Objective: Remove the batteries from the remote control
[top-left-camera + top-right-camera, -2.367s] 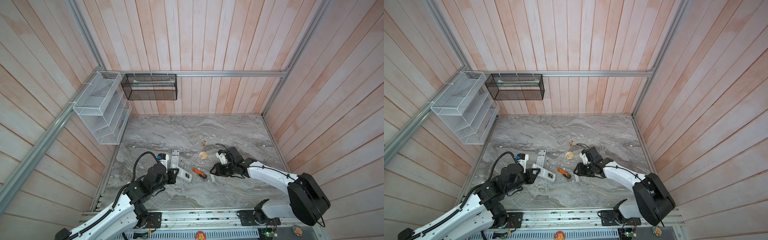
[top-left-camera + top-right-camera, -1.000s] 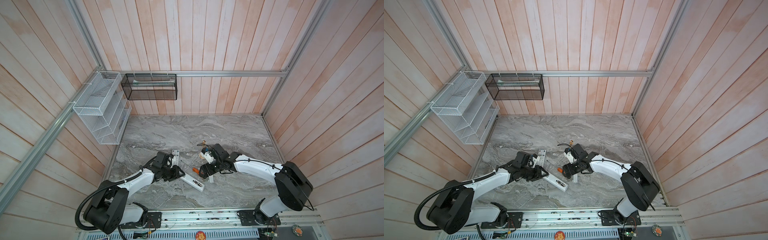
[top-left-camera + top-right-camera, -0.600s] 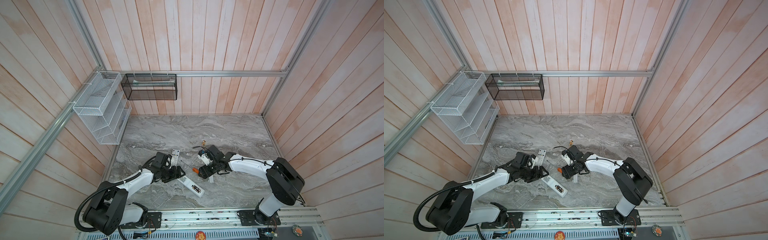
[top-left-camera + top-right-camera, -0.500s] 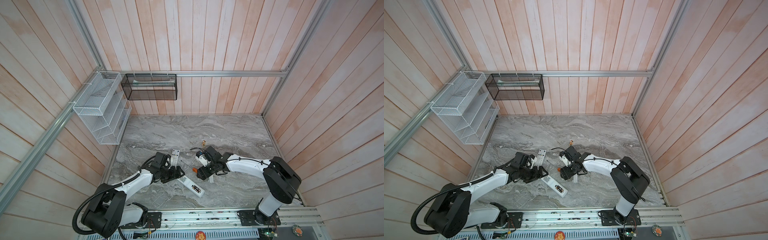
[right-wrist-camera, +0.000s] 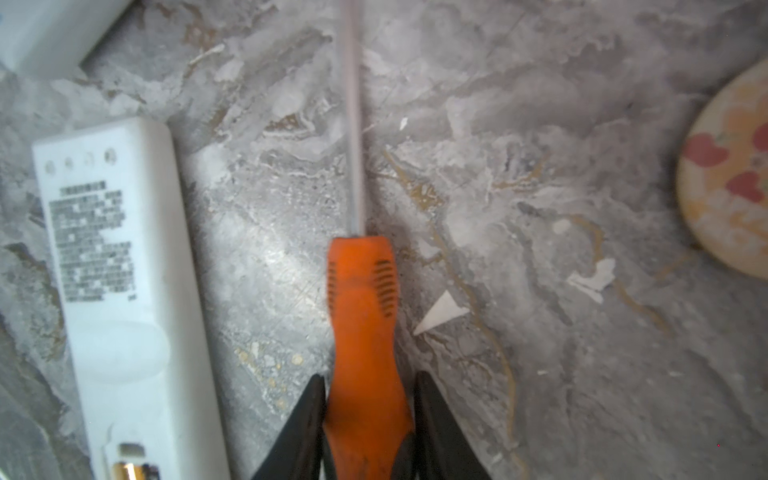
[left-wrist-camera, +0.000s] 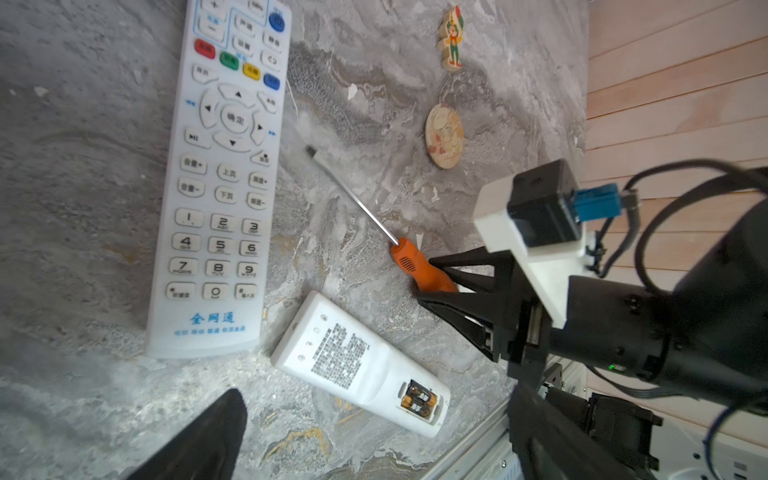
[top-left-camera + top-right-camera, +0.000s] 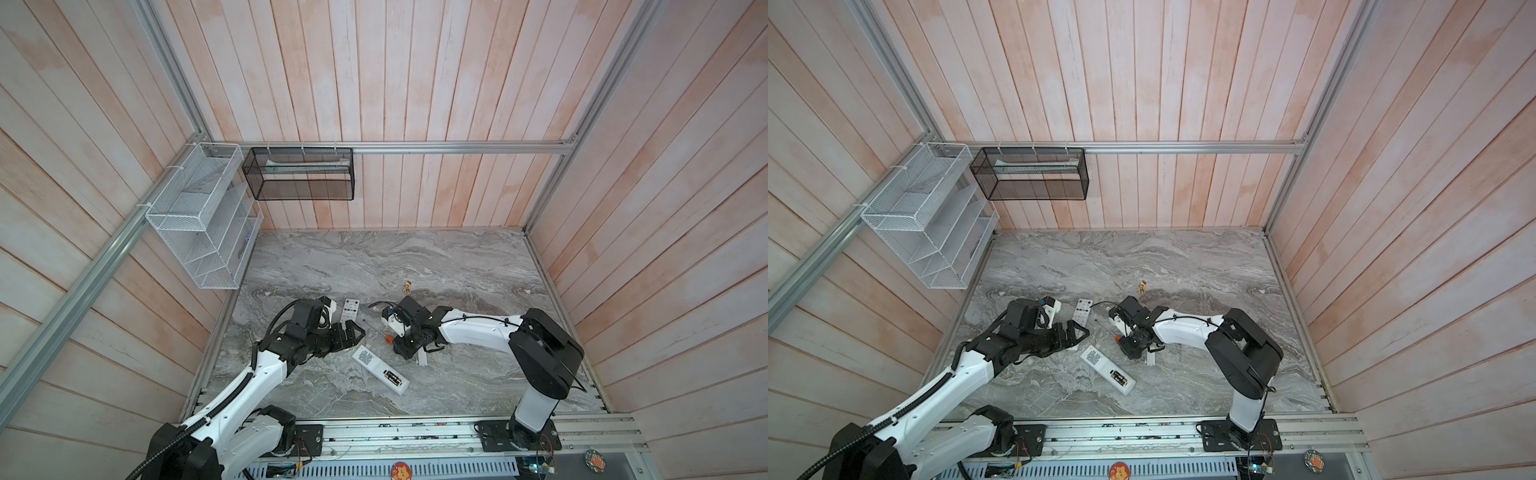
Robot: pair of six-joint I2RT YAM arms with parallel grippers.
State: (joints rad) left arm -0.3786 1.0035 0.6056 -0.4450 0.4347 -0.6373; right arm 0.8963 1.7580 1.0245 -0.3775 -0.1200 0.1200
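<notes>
LEFT TO RIGHT: The left hand (image 7: 359, 332) hovers with its jaws spread wide and empty, just off the label end of an overturned white remote (image 7: 380, 370). The remote lies face down on the marble desk (image 7: 415, 266) with its back cover off. Its long axis runs on a slant away from that hand, and the batteries (image 6: 417, 399) sit at its far end. They are two slim black cells with gold tips, side by side in the open bay and lying lengthwise along the body.

Just beyond the overturned remote's label end, a second remote (image 7: 350, 309) lies button side up, with neither hand on it.

On the overturned remote's other flank, the right hand (image 5: 365, 382) is clamped on the orange handle of a screwdriver (image 5: 359, 299), a jaw tight against each side. Whether the tool rests on the desk or is lifted clear cannot be told. Its steel shaft points away from the battery end, running roughly level with the overturned remote's label end.

The right hand is the nearer of the two to the cells. The coming move therefore likely turns on swinging the blade round to face the bay and levering a cell up by one end. The free left hand looks well placed to pin the label end.
</notes>
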